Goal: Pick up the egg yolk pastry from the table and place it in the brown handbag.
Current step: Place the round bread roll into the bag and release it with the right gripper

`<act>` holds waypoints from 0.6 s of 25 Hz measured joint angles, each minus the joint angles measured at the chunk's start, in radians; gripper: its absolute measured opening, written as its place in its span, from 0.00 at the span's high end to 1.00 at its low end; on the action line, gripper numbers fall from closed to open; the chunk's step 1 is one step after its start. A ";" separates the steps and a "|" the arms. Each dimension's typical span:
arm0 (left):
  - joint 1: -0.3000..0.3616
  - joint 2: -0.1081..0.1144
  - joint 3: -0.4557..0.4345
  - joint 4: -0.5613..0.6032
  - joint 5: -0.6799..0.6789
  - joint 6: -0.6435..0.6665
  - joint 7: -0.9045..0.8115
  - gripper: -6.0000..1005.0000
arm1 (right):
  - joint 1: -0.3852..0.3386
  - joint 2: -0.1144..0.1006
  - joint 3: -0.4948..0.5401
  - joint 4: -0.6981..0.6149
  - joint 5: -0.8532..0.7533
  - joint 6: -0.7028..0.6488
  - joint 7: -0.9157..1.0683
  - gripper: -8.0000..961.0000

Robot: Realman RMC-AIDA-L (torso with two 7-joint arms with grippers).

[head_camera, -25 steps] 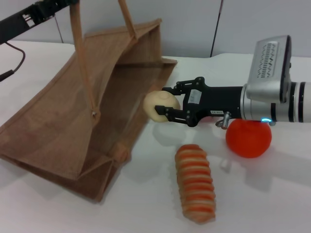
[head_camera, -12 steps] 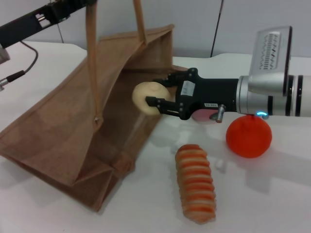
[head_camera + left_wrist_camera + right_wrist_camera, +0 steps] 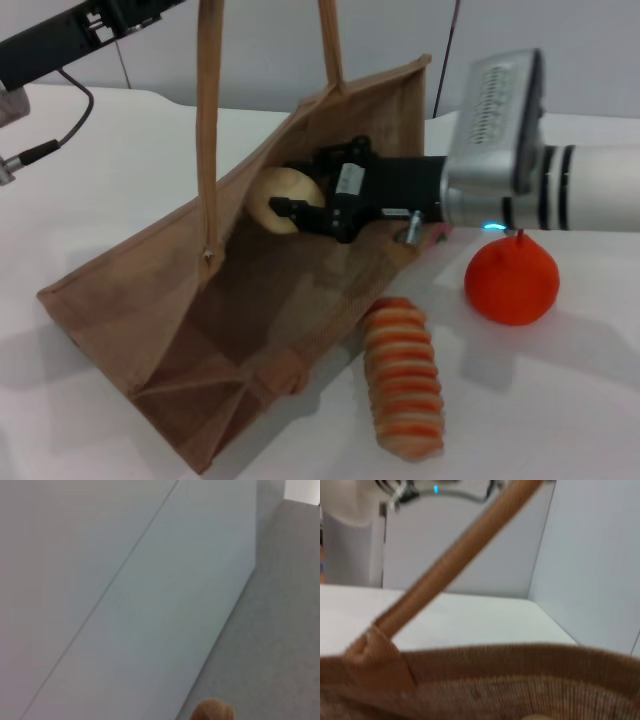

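The brown handbag point(image 3: 150, 290) lies tilted on the white table with its mouth open toward the right. Its two handles point(image 3: 208, 120) are pulled up taut to the top edge, where my left gripper point(image 3: 165, 8) holds them. My right gripper point(image 3: 287, 205) is shut on the egg yolk pastry point(image 3: 270, 188), a pale cream ball. It holds the pastry inside the bag's mouth, above the lower wall. The right wrist view shows the bag's burlap rim point(image 3: 520, 680) and one handle point(image 3: 455, 565) close up. The left wrist view shows only a wall and a brown tip point(image 3: 212, 711).
A long orange-striped bread roll point(image 3: 403, 378) lies just in front of the bag's mouth. A red-orange round fruit point(image 3: 511, 283) sits under my right forearm. A black cable point(image 3: 45, 150) hangs at the far left.
My right gripper has moved left with the pastry, from beside the bag to inside its mouth. The left arm has drawn the handles to the right, which lifted and opened the bag toward the right gripper.
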 joint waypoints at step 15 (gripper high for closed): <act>0.004 0.003 -0.002 0.000 -0.027 -0.044 -0.013 0.87 | 0.000 0.000 0.100 0.123 0.000 0.078 -0.229 0.55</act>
